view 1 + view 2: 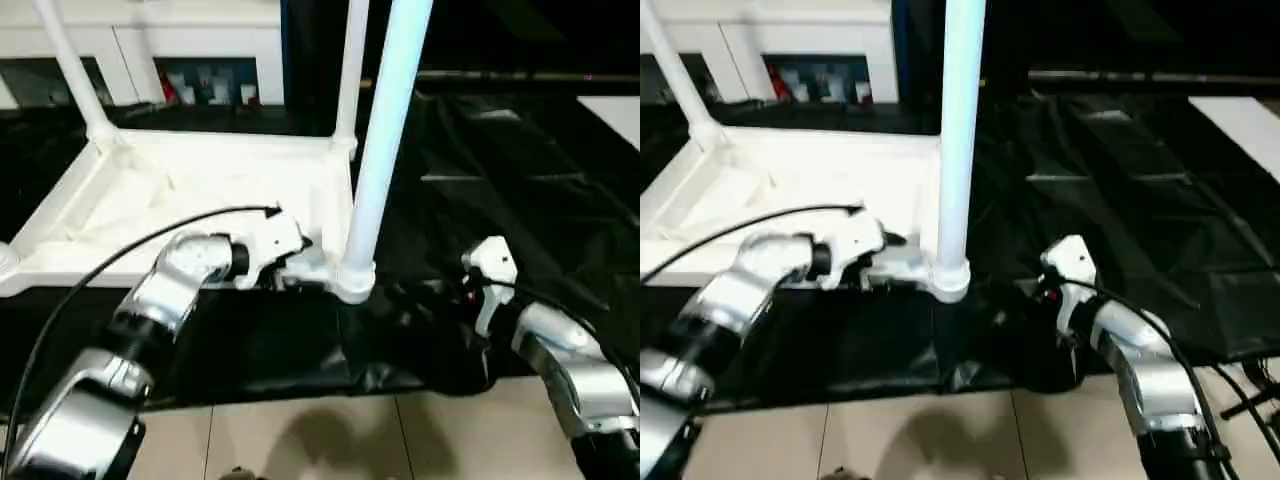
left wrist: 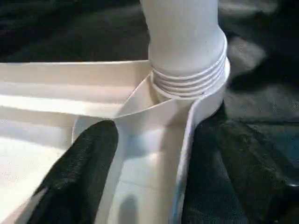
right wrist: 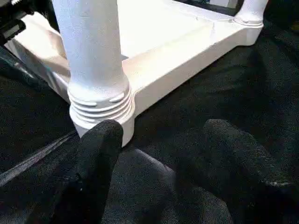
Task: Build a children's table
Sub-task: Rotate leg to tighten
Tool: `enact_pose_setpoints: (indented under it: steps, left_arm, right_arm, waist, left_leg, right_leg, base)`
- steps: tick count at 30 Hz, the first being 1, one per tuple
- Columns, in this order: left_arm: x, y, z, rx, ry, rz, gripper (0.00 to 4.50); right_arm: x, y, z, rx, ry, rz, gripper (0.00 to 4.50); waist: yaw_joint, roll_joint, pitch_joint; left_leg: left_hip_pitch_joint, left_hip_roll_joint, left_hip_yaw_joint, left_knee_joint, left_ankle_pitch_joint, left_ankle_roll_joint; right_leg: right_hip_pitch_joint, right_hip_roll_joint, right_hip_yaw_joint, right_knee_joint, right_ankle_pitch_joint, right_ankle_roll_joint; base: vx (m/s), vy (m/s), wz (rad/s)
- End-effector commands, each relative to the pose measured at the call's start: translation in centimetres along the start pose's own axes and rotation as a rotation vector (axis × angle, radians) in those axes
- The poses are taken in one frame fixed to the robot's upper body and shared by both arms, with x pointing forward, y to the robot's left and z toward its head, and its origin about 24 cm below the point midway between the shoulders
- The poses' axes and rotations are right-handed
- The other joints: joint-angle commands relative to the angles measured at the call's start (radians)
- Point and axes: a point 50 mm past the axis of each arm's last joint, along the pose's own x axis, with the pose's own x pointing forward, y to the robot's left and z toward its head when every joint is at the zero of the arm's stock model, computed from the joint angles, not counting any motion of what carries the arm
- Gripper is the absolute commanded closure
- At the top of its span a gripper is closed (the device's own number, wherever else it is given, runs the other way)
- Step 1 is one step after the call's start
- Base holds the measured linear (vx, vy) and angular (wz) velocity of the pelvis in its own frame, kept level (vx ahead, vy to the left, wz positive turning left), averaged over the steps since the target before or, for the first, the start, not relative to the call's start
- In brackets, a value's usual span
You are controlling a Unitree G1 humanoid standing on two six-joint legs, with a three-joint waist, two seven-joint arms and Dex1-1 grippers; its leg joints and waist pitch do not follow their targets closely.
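The tabletop (image 1: pixel 200 190) lies underside up. The near leg (image 1: pixel 385 130) stands upright in its corner socket (image 1: pixel 350 278). Right tool (image 3: pixel 163 154) gapes, empty; left tool (image 2: pixel 140 186): cannot tell.

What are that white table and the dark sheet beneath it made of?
The tabletop and the near leg look like smooth moulded white plastic: soft sheen, with moulded thread rings at the leg's base. The black sheet looks like thin plastic film or coated fabric, glossy and creased.

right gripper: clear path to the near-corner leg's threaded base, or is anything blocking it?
Probably yes. The right gripper is open, facing the near-corner leg where its threads meet the tabletop's corner socket. Only black sheeting lies between. The left gripper sits on the socket's other side.
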Motion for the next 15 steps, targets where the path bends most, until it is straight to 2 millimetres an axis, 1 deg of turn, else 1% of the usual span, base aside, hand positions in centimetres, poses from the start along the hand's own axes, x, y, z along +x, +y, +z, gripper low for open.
enact_pose_setpoints:
  steps: [1, 2, 3, 4, 5, 6, 7, 8, 9, 10, 11, 12, 13, 14, 15]
  left_arm:
    - [0.4, -0.4, -0.8, -0.018, 0.073, -0.143, 1.09]
    - [0.4, -0.4, -0.8, -0.018, 0.073, -0.143, 1.18]
    - [0.5, -0.3, -0.9, -0.021, 0.076, -0.140, 1.27]
    - [0.5, -0.1, -0.9, -0.012, 0.089, -0.135, 1.27]
    - [0.6, 0.1, -1.0, -0.008, 0.100, -0.128, 1.39]
    - [0.7, 0.2, -1.0, -0.006, 0.106, -0.123, 1.54]
    - [0.8, 0.4, -1.0, -0.009, 0.112, -0.120, 1.64]
    - [0.8, 0.5, -1.0, -0.011, 0.112, -0.120, 1.67]
    - [0.9, 0.7, -0.9, -0.015, 0.115, -0.116, 1.70]
    - [0.9, 0.7, -0.9, -0.015, 0.115, -0.116, 1.79]
    - [0.9, 0.9, -0.9, -0.014, 0.117, -0.117, 1.92]
    - [0.8, 1.2, -0.6, -0.021, 0.117, -0.125, 2.09]
    - [0.7, 1.5, -0.4, -0.022, 0.123, -0.135, 2.11]
    - [0.7, 1.6, -0.4, -0.018, 0.131, -0.141, 2.17]
    - [0.6, 1.6, -0.4, -0.014, 0.140, -0.147, 2.32]
  right_arm:
    - [0.1, 0.0, 0.5, -0.037, 0.010, 0.011, 1.34]
    - [0.1, 0.0, 0.5, -0.037, 0.010, 0.011, 1.34]
    - [0.1, 0.0, 0.5, -0.043, 0.014, 0.011, 1.34]
    - [0.1, 0.0, 0.5, -0.044, 0.015, 0.012, 1.34]
    - [0.1, 0.0, 0.4, -0.045, 0.016, 0.013, 1.34]
    - [0.1, 0.0, 0.4, -0.045, 0.017, 0.013, 1.34]
    - [0.0, 0.0, 0.3, -0.045, 0.022, 0.014, 1.34]
    - [0.0, 0.0, 0.3, -0.045, 0.024, 0.014, 1.34]
    - [-0.1, 0.0, 0.2, -0.049, 0.031, 0.017, 1.34]
    - [-0.1, 0.0, 0.2, -0.049, 0.031, 0.017, 1.34]
    - [-0.1, 0.0, 0.2, -0.053, 0.034, 0.018, 1.34]
    - [-0.1, 0.0, 0.2, -0.051, 0.035, 0.023, 1.34]
    - [-0.2, 0.0, 0.1, -0.057, 0.041, 0.023, 1.34]
    - [-0.3, 0.0, 0.0, -0.059, 0.043, 0.022, 1.34]
    - [-0.3, 0.0, 0.0, -0.059, 0.044, 0.022, 1.34]
  waist:
    - [0.002, 0.004, -0.067]
    - [0.002, 0.003, -0.068]
    - [0.002, 0.013, -0.069]
    - [0.000, 0.012, -0.068]
    - [0.001, 0.012, -0.069]
    - [0.001, 0.010, -0.069]
    - [0.001, 0.002, -0.068]
    - [0.002, 0.004, -0.068]
    - [0.004, 0.010, -0.068]
    - [0.004, 0.007, -0.068]
    - [0.005, 0.008, -0.069]
    - [0.005, 0.008, -0.070]
    - [0.008, 0.023, -0.071]
    - [0.005, 0.016, -0.070]
    - [0.006, 0.011, -0.072]
  left_leg:
    - [0.011, 0.034, -0.011, -0.061, -0.059, 0.066]
    - [0.010, 0.033, -0.011, -0.059, -0.055, 0.067]
    - [0.008, 0.034, -0.014, -0.059, -0.056, 0.065]
    - [0.009, 0.034, -0.013, -0.059, -0.065, 0.066]
    - [0.009, 0.032, -0.013, -0.058, -0.074, 0.066]
    - [0.010, 0.033, -0.013, -0.058, -0.077, 0.065]
    - [0.008, 0.034, -0.012, -0.059, -0.078, 0.068]
    - [0.009, 0.033, -0.012, -0.059, -0.079, 0.068]
    - [0.010, 0.034, -0.013, -0.059, -0.084, 0.066]
    - [0.010, 0.036, -0.014, -0.060, -0.085, 0.064]
    - [0.010, 0.038, -0.014, -0.060, -0.082, 0.065]
    - [0.010, 0.035, -0.013, -0.058, -0.075, 0.069]
    - [0.010, 0.036, -0.016, -0.057, -0.064, 0.070]
    - [0.010, 0.035, -0.014, -0.057, -0.064, 0.074]
    - [0.009, 0.034, -0.015, -0.055, -0.057, 0.077]
  right_leg:
    - [0.054, -0.076, 0.048, -0.070, 0.147, -0.257]
    - [0.056, -0.075, 0.048, -0.068, 0.155, -0.258]
    - [0.059, -0.079, 0.048, -0.064, 0.176, -0.267]
    - [0.057, -0.078, 0.047, -0.068, 0.172, -0.269]
    - [0.061, -0.078, 0.047, -0.069, 0.168, -0.272]
    - [0.061, -0.078, 0.047, -0.070, 0.166, -0.272]
    - [0.062, -0.078, 0.047, -0.070, 0.161, -0.274]
    - [0.061, -0.077, 0.046, -0.071, 0.151, -0.273]
    - [0.060, -0.080, 0.047, -0.072, 0.135, -0.275]
    - [0.061, -0.080, 0.047, -0.071, 0.137, -0.278]
    - [0.062, -0.081, 0.047, -0.069, 0.146, -0.282]
    - [0.062, -0.079, 0.047, -0.069, 0.161, -0.284]
    - [0.063, -0.081, 0.047, -0.064, 0.189, -0.290]
    - [0.062, -0.078, 0.047, -0.069, 0.197, -0.290]
    - [0.066, -0.078, 0.047, -0.064, 0.221, -0.295]
  base:
    - [0.000, 0.000, 0.00]
    - [0.000, 0.000, 0.00]
    - [0.000, 0.000, 0.00]
    - [0.000, 0.000, 0.00]
    - [0.000, 0.000, 0.00]
    - [0.000, 0.000, 0.00]
    - [0.000, 0.000, 0.00]
    - [0.000, 0.000, 0.00]
    - [0.000, 0.000, 0.00]
    - [0.000, 0.000, 0.00]
    - [0.000, 0.000, 0.00]
    - [0.000, 0.000, 0.00]
    - [0.000, 0.000, 0.00]
    - [0.000, 0.000, 0.00]
    - [0.000, 0.000, 0.00]
